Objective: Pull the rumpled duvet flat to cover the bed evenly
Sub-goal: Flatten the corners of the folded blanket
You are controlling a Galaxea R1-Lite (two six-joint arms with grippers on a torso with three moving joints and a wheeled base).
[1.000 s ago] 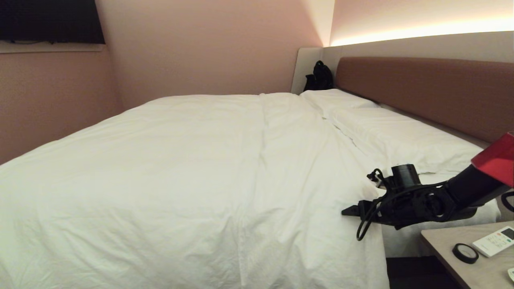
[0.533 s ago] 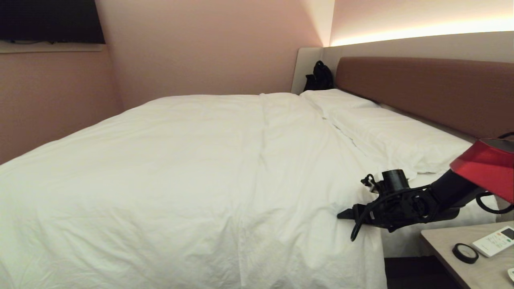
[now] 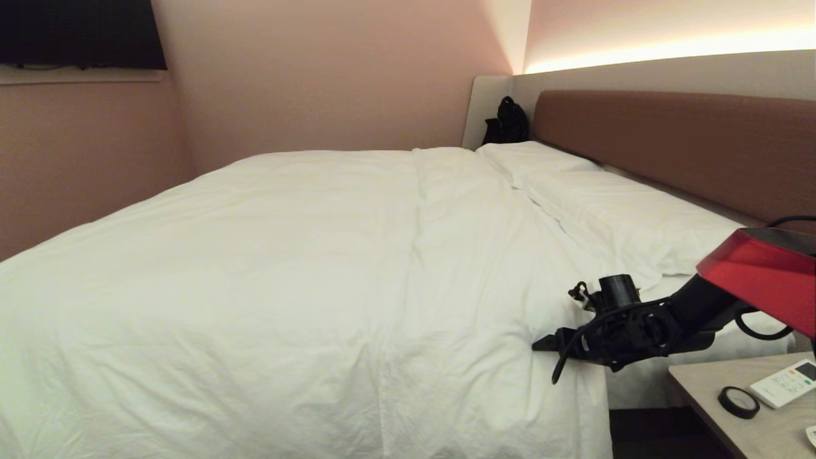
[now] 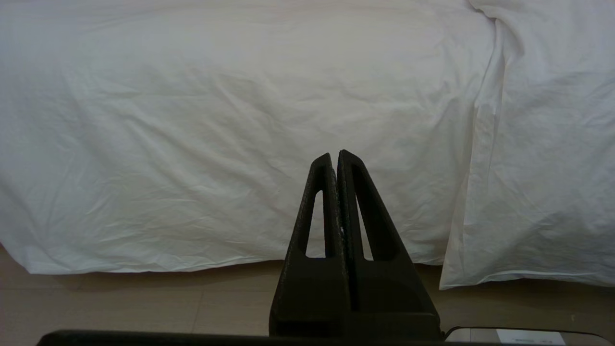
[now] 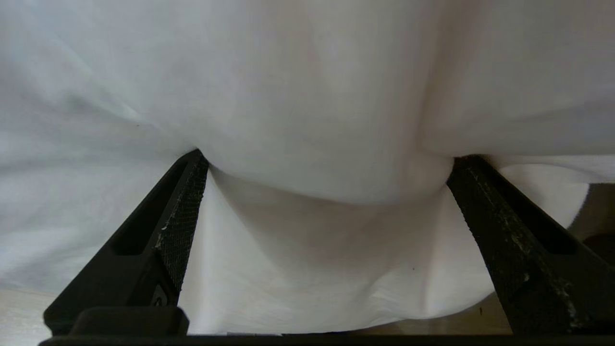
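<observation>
The white duvet (image 3: 287, 255) lies spread over the bed (image 3: 669, 140), creased down the middle and hanging over the near side. My right gripper (image 3: 540, 344) reaches in slanting down at the duvet's near right edge. In the right wrist view it (image 5: 331, 158) is open wide, both fingertips (image 5: 192, 168) pressing into the duvet (image 5: 307, 86), and a fold of cloth bulges between them. My left gripper (image 4: 335, 156) is shut and empty. It hangs low in front of the duvet's (image 4: 192, 144) overhanging side, apart from it.
Two white pillows (image 3: 625, 217) (image 3: 529, 156) lie along the brown headboard. A bedside table (image 3: 720, 395) at the right holds a black tape roll (image 3: 738, 401) and a remote (image 3: 784, 382). A black bag (image 3: 507, 121) sits in the far corner. Beige floor (image 4: 120, 307) runs below the duvet's hem.
My right arm has pushed a little further left and lower along the duvet's near right edge, and more of its red forearm shows. The duvet and left gripper are unchanged.
</observation>
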